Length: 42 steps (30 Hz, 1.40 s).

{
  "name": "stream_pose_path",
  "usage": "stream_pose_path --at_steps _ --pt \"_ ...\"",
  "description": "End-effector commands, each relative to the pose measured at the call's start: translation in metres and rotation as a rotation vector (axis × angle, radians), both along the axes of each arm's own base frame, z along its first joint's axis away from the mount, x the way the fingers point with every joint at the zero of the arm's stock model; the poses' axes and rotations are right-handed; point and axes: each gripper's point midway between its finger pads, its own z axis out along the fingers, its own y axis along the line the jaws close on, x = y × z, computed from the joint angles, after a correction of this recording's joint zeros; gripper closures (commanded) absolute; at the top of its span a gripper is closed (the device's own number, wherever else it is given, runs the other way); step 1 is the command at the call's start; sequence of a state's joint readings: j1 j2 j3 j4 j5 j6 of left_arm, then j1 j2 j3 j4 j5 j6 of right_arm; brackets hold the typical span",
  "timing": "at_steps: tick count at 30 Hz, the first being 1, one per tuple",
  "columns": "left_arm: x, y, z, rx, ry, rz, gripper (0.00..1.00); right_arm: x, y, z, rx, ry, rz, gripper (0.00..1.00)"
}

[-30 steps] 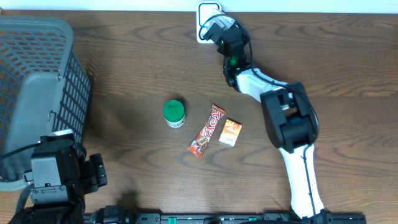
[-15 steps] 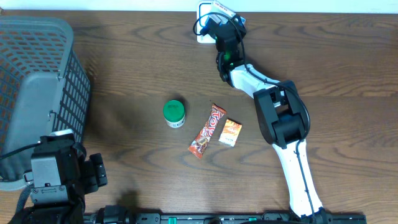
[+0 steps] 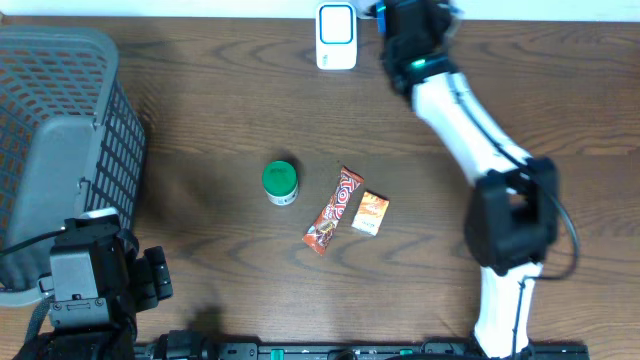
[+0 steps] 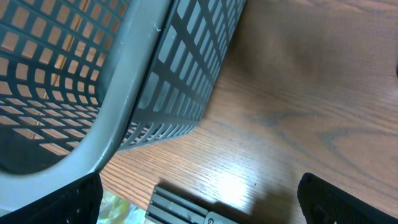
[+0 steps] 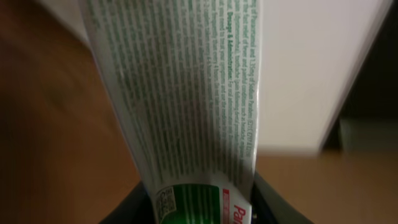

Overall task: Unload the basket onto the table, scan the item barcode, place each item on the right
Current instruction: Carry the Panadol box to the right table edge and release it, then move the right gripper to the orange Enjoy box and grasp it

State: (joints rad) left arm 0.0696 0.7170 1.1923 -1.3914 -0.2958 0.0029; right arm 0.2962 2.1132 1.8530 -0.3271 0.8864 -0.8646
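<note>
The right pincer (image 5: 205, 208) is clamped on a tube (image 5: 186, 106) and holds it above the far edge of the table (image 3: 200, 110), near the scanner (image 3: 337, 36) and to its right. The grip sits at one end of the tube, so the printed length projects free of the fingers and the flat faces are left exposed for reading. In the wrist view the visible face is white, smooth and gently curved. It carries dense lines of fine green print, with a green band and a small square code close to the grip. No striped barcode shows on this face, and the tube, just held over the scanner, is now being carried away from it to the right. The scanner is a small white unit with rounded corners and a pale front panel, set at the back edge of the table. The left pincer (image 4: 200, 180) has its fingers wide apart and holds nothing. It waits at the near left corner beside the basket (image 3: 60, 130), a grey plastic container with lattice walls and a thick smooth rim. Three further items lie in the middle of the table: a jar (image 3: 280, 182) with a round green lid, a candy bar (image 3: 333, 210) in a crinkled red-brown wrapper lying diagonally, and a small orange box (image 3: 371, 212) just beside the bar. The table surface is dark, somewhat glossy wood grain.
</note>
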Motion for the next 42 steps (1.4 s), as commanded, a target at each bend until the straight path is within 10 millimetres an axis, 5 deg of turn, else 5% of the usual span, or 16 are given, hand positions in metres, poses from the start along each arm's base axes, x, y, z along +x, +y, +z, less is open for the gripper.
stream_pose_path --at_steps 1,9,13,20,23,24,25,26,31,37,39,40,42 --pt "-0.002 0.001 0.001 0.003 -0.004 0.007 0.02 -0.034 -0.079 0.010 0.105 -0.072 -0.285 0.68" --pt "-0.002 0.001 0.001 0.003 -0.003 0.006 0.02 -0.132 -0.231 -0.087 0.518 0.096 -0.776 0.75" --pt "-0.002 0.001 0.001 0.003 -0.004 0.007 0.02 -0.178 -0.291 -0.111 0.647 0.082 -0.965 0.67" --pt "-0.002 0.001 0.001 0.003 -0.004 0.007 0.02 -0.232 -0.340 -0.154 1.057 0.024 -1.133 0.64" --pt "-0.002 0.001 0.001 0.003 -0.004 0.007 0.02 -0.253 -0.358 -0.163 1.119 -0.015 -1.192 0.51" --pt "-0.002 0.001 0.001 0.003 -0.004 0.007 0.02 -0.260 -0.364 -0.163 1.125 -0.027 -1.213 0.33" --pt "-0.002 0.001 0.001 0.003 -0.004 0.007 0.02 -0.266 -0.369 -0.163 1.137 -0.036 -1.226 0.01" --pt "-0.002 0.001 0.001 0.003 -0.004 0.007 0.02 -0.267 -0.371 -0.161 1.162 -0.050 -1.226 0.01" --pt "-0.002 0.001 0.001 0.003 -0.004 0.007 0.02 -0.239 -0.344 -0.137 1.424 -0.047 -1.081 0.01" --pt "-0.002 0.001 0.001 0.003 -0.004 0.007 0.02 -0.194 -0.281 -0.089 1.426 0.040 -0.813 0.01" --pt "-0.002 0.001 0.001 0.003 -0.004 0.007 0.02 -0.177 -0.241 -0.069 1.391 0.090 -0.689 0.01" --pt "-0.002 0.001 0.001 0.003 -0.004 0.007 0.02 -0.165 -0.199 -0.052 1.358 0.145 -0.571 0.01" --pt "-0.002 0.001 0.001 0.003 -0.004 0.007 0.02 -0.159 -0.148 -0.038 1.333 0.220 -0.464 0.01"
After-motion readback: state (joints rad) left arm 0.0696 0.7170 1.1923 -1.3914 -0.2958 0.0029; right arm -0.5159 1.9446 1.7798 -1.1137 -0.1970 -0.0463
